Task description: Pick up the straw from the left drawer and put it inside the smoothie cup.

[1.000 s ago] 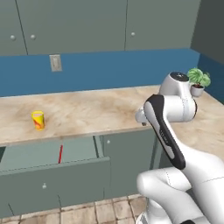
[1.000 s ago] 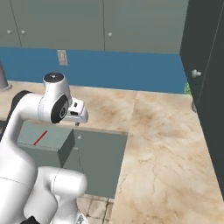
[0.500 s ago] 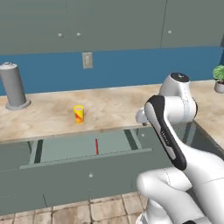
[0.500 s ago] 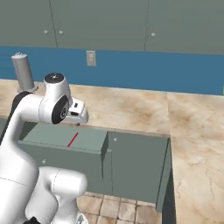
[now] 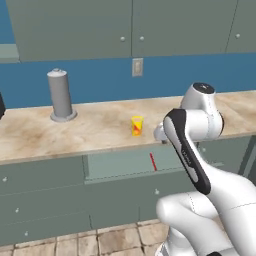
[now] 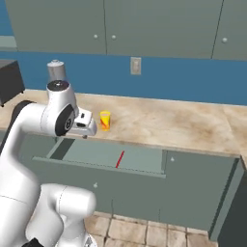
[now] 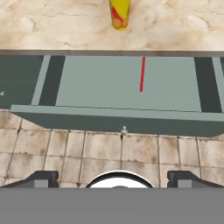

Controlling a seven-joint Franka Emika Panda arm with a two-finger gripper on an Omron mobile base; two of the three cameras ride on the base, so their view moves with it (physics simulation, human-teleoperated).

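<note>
Since a second ago the whole scene has been shifted by the driving base, so that the left drawer (image 7: pixel 118 85) is now centred ahead, pulled open. On the counter (image 5: pixel 95 127) behind it the smoothie cup (image 5: pixel 136 125) is set upright. The straw (image 7: pixel 141 73) is seen lying flat on the drawer floor, right of middle. The gripper (image 7: pixel 112 179) is held high above the floor tiles, jaws spread wide and empty. The approach is judged unfinished; a descent over the straw is called for next.
</note>
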